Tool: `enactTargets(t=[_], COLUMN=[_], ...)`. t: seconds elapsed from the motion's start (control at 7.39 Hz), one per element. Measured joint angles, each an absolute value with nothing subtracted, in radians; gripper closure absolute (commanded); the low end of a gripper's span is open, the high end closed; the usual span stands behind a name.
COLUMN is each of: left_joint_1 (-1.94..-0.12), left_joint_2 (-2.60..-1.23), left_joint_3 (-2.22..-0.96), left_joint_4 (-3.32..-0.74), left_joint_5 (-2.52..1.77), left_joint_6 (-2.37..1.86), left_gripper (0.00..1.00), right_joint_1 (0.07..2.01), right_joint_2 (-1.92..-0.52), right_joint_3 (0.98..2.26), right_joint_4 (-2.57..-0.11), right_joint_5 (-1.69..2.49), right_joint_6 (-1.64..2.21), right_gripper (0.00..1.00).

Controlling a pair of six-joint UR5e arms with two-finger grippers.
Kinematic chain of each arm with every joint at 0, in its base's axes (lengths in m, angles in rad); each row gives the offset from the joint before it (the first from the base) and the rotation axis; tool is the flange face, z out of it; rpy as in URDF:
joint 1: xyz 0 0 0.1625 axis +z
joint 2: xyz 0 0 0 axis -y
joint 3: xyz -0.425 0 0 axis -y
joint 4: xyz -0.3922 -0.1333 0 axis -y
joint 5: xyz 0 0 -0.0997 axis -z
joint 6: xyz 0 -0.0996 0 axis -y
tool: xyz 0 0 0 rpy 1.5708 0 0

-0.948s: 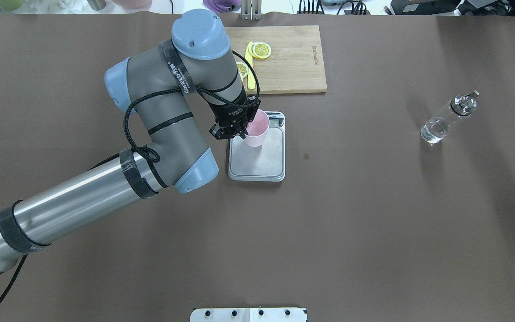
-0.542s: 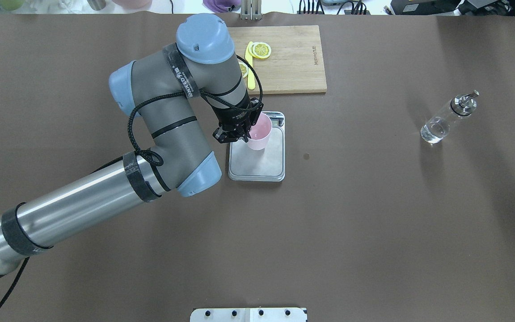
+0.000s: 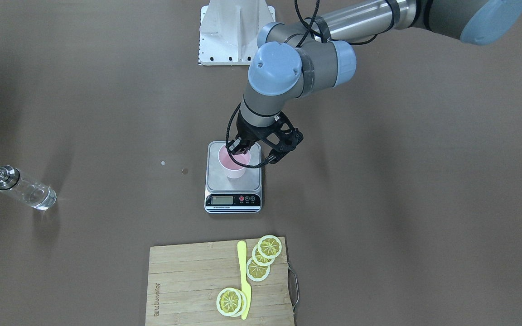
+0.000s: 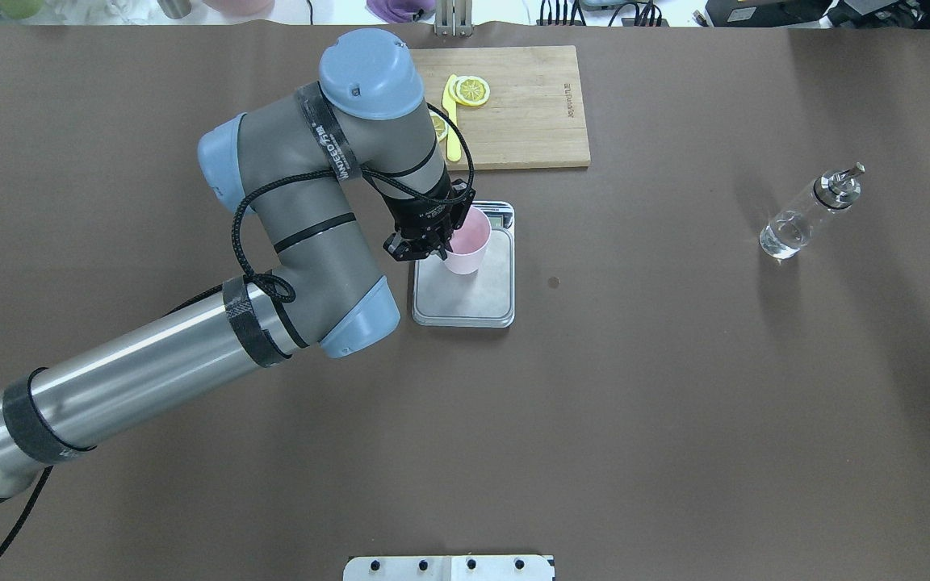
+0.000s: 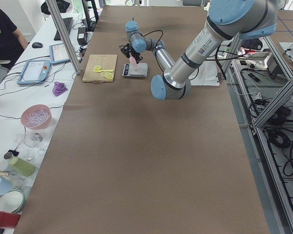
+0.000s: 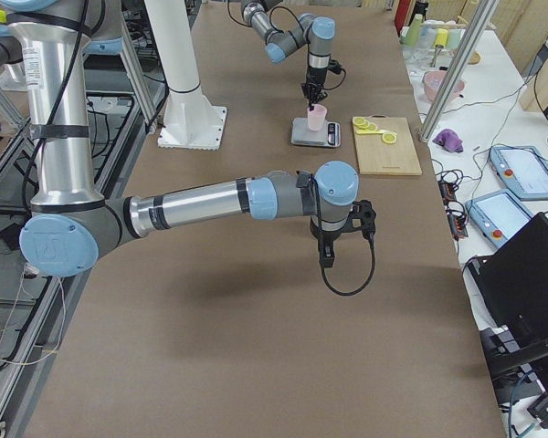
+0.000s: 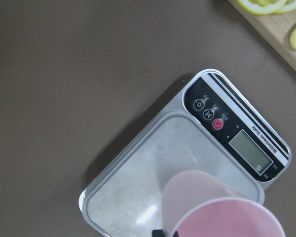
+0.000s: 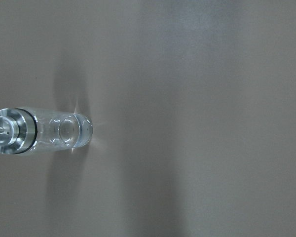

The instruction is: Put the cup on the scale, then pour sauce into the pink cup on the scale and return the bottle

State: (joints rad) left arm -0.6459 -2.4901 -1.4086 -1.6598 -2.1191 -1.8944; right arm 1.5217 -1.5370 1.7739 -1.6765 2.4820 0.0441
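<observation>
Left claw [image 3: 239, 153] was clamped on the rim of the pink cup [image 3: 234, 166], one finger inside the mouth and one outside on the robot's side. The cup was upright over the steel platform of the scale [image 3: 249, 182], near its middle. Whether its base touched the platform could not be told. The scale's display strip faced away from the robot, toward the cutting board [image 3: 188, 276].

The bottle [image 3: 25, 190] stood alone on the brown worktop [image 3: 379, 203], well apart from the scale on the robot's right. Its metal spout was on top, and a little clear sauce [image 4: 780, 240] showed at the bottom.

Right claw [image 6: 327, 255] hung over bare worktop, seen only from the side; whether it was open or closed could not be told. Its wrist camera looked down on the worktop, with the bottle at the left edge of the view.

On the board beyond the scale lay lemon slices [image 3: 270, 246] and a yellow knife [image 3: 243, 276].
</observation>
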Motion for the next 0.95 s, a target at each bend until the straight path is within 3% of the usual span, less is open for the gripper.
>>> enactTargets(t=[0.14, 0.68, 0.95], left_joint_1=[-0.646, -0.646, -0.658], left_joint_2=[-2.489, -2.481, -2.419], left_joint_3=[-1.409, -1.443, -1.564], left_joint_4=[-1.660, -1.654, -1.635], left_joint_5=[-2.116, -2.100, -2.100], left_joint_6=[-1.893, -1.883, -1.879], left_gripper=[0.01, 0.01, 0.01], right_joint_1=[1.522, 1.522, 1.518], right_joint_2=[-1.539, -1.541, -1.540], right_joint_3=[1.777, 1.801, 1.802], right_joint_4=[-1.677, -1.674, -1.671], right_joint_5=[2.482, 2.483, 2.474], right_joint_6=[0.044, 0.123, 0.125], right_gripper=[0.00, 0.00, 0.00])
